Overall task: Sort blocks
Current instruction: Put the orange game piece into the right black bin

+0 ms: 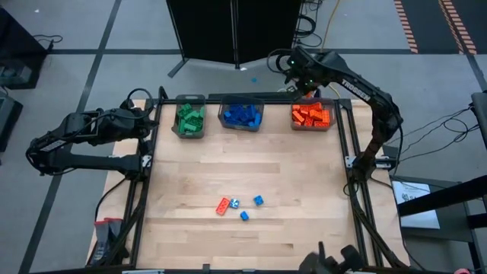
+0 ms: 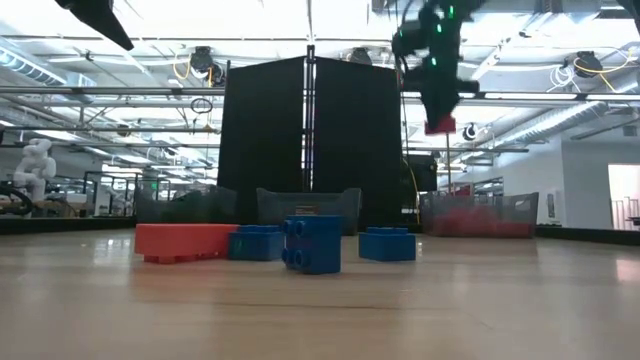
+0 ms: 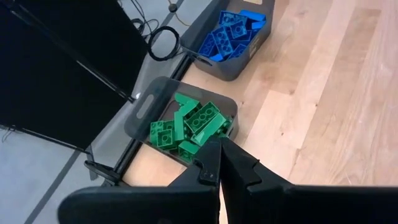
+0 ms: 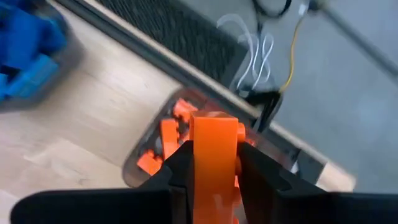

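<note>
1. The right gripper (image 4: 214, 168) hangs above the grey translucent bin of orange bricks (image 1: 311, 116) at the worktop's far right corner, clamped on an orange studded plastic brick (image 4: 214, 146).
2. The left gripper (image 3: 219, 163), fingers pressed together, waits beside the grey bin of green bricks (image 3: 186, 124).
3. Three loose blue bricks (image 1: 246, 208) and one orange brick (image 1: 222, 205) lie a little in front of the worktop's middle.

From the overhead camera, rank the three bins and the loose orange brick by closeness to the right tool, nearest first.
1. Orange bin, under the right tool at the table's far right.
2. Blue bin, far middle.
3. Green bin, far left.
4. Loose orange brick, near middle of the table.
</note>
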Robot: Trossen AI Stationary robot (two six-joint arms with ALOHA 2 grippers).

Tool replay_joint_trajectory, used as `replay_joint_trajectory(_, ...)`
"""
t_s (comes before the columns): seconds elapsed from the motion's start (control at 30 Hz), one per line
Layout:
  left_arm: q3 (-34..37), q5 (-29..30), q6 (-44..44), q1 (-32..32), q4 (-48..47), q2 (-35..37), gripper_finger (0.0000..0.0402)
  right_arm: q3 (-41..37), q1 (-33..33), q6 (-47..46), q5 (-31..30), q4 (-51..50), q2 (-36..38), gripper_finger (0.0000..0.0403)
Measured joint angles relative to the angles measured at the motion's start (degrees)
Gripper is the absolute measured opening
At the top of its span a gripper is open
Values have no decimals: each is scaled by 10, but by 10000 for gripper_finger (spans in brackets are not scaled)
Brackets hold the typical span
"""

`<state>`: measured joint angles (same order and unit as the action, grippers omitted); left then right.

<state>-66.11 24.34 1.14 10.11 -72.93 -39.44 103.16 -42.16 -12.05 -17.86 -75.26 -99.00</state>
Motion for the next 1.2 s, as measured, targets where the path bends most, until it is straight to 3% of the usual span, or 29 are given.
replay_joint_trajectory(0.4,0,0,2,0,0,0,0,-171,-51,-8,81,148,0,73)
replay_joint_trajectory(0.97,0,19,49,0,0,0,0,-258,-107,-2,124,240,22,73)
replay_joint_trajectory(1.2,0,57,76,0,5,0,0,-287,-111,-2,125,246,24,73)
